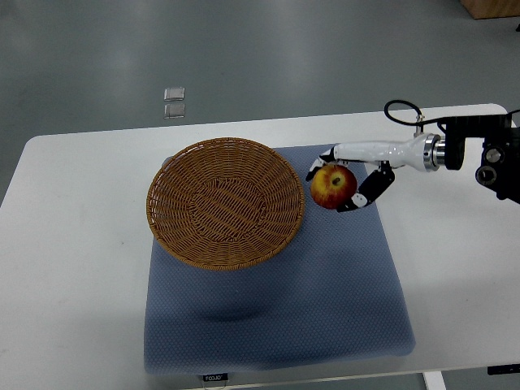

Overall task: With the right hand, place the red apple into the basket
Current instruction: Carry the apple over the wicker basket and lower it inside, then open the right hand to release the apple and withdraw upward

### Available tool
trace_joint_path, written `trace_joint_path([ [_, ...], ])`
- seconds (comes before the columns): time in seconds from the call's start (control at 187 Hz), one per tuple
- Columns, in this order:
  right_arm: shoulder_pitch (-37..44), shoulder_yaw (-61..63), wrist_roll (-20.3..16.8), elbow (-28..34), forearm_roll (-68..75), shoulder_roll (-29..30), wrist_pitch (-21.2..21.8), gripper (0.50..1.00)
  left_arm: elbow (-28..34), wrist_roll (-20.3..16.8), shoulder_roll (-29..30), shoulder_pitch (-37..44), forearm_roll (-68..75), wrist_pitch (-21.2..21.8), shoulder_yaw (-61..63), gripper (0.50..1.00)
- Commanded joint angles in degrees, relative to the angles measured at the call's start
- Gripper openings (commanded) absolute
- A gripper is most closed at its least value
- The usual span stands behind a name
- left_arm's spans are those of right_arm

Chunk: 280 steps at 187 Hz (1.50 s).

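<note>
A red apple with yellow patches point(331, 186) sits just right of the round wicker basket point(226, 201), over the grey-blue mat point(276, 301). My right hand point(335, 184) comes in from the right edge and its white and black fingers point(366, 191) are curled around the apple, one finger on the near side and others on the far side. The apple is close to the basket's right rim, apart from it. I cannot tell whether the apple rests on the mat or is lifted slightly. The basket holds nothing. The left arm is out of view.
The mat lies on a white table point(73, 268). A black cable point(402, 110) loops near the right forearm. Two small clear squares point(174, 102) lie on the grey floor beyond the table's far edge.
</note>
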Motion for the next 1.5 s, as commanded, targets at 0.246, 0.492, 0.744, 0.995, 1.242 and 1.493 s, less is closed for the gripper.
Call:
trace_joint_path([
  [0.246, 6.7, -0.5, -1.1, -6.3, 3.2, 9.8, 0.3, 0.5, 0.0, 0.0, 0.0, 0.0, 0.1, 0.0, -0.1, 1.0],
  [0.492, 7.9, -3.2, -1.3, -12.1, 2.8, 19.1, 0.2, 0.517, 0.1, 0.0, 0.0, 0.0, 0.0, 0.0, -0.2, 1.0],
  [0.744, 8.6, -5.0, -1.4, -16.6, 2.3, 26.2, 0.0, 0.547, 0.1, -0.1, 0.0, 0.0, 0.0, 0.0, -0.2, 1.0],
  [0.995, 7.9, -8.7, -1.9, -20.1, 2.1, 31.5, -0.6, 0.621, 0.0, 0.0, 0.0, 0.0, 0.0, 0.0, -0.1, 1.0],
  [1.242, 7.5, -9.4, -2.7, -20.8, 2.7, 32.7, -1.8, 0.803, 0.1, 0.0, 0.0, 0.0, 0.0, 0.0, -0.2, 1.0],
  [1.493, 7.7, -9.4, -2.7, -20.6, 3.5, 32.6, -1.0, 0.913, 0.0, 0.0, 0.0, 0.0, 0.1, 0.0, -0.2, 1.0],
])
